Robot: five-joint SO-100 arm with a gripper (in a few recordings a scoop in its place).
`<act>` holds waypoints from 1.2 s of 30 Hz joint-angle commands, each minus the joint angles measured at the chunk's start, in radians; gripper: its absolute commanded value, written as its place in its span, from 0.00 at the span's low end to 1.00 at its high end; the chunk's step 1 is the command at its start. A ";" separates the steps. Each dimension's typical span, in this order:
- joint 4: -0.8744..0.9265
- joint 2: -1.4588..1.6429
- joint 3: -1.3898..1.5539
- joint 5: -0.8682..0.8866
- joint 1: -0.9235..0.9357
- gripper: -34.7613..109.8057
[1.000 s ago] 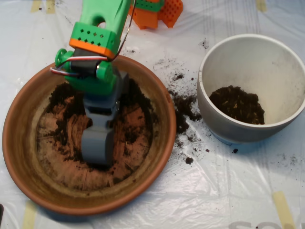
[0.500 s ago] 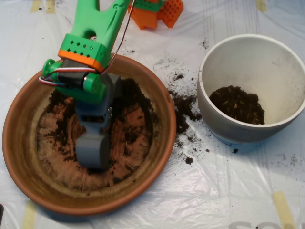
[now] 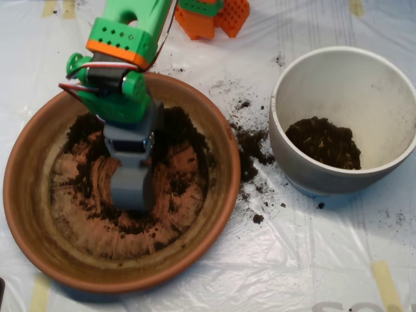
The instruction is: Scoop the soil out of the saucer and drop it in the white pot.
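The terracotta saucer [image 3: 26, 195] lies at the left. Thin patches and a ring of dark soil [image 3: 179, 133] cover its ridged, pale-stained bottom. My grey scoop [image 3: 132, 188] hangs over the middle of the saucer, mouth down, just above or on the soil, and its underside is hidden. The green and orange arm [image 3: 123, 45] reaches in from the top. The white pot [image 3: 305, 170] stands at the right, apart from the scoop, with a mound of soil [image 3: 324, 142] in its bottom.
Spilled soil [image 3: 250, 146] is scattered on the plastic sheet between the saucer and the pot. Orange and green parts [image 3: 214, 16] sit at the top edge. Tape strips [image 3: 387, 283] hold the sheet down.
The scoop swung a little left inside the saucer, then came back right and toward the top of the picture. The soil in the pot is unchanged.
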 commanded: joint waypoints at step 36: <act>-0.396 0.607 0.634 -0.133 0.064 0.33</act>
